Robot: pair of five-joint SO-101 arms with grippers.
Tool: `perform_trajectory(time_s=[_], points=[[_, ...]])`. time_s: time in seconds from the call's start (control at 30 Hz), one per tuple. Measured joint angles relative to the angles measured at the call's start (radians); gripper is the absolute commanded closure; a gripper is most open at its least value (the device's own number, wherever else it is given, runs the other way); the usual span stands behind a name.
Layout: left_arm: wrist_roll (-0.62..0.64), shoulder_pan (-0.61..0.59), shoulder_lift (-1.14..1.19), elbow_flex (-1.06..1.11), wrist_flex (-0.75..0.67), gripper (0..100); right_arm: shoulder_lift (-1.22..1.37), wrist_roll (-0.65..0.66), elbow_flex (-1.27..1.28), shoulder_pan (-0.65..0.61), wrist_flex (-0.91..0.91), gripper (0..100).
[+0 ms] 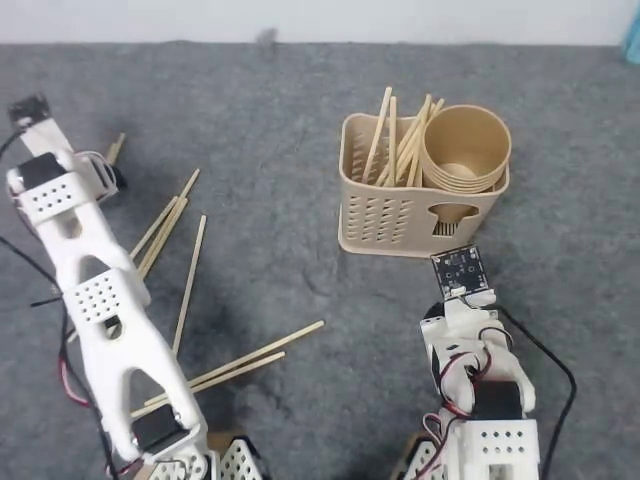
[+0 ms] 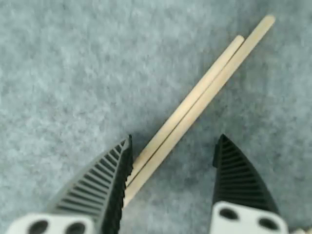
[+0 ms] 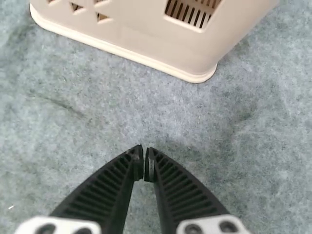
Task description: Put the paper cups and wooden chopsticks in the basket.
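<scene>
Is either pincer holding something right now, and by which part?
Nothing is held. The left pincer is open over two wooden chopsticks; the right pincer is shut empty near the basket.

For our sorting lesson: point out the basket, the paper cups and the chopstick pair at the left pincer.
basket (image 1: pixel 385 215), high view, front wall.
paper cups (image 1: pixel 462 150), high view, inside the top cup.
chopstick pair (image 2: pixel 199 105), left wrist view, middle of one stick.

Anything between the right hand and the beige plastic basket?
No. Right wrist view: bare grey felt mat lies between the shut right hand and the beige slotted plastic basket.
</scene>
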Motion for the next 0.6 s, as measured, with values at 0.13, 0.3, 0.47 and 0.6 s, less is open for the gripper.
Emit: perform_trajectory(time_s=[0.13,0.3,0.47,0.6], points=[[0.000,0.002,0.000,-0.015,0.048,75,0.000,0.000,0.000,0.000,0.000,96.5],[0.000,0.003,0.000,-0.017,0.054,77,0.000,0.000,0.000,0.000,0.000,96.5],[0.000,0.015,-0.002,-0.020,0.057,93,0.000,0.000,0.000,0.000,0.000,96.5],[-0.005,0.017,-0.023,-0.017,0.071,99,0.000,0.000,0.000,0.000,0.000,96.5]])
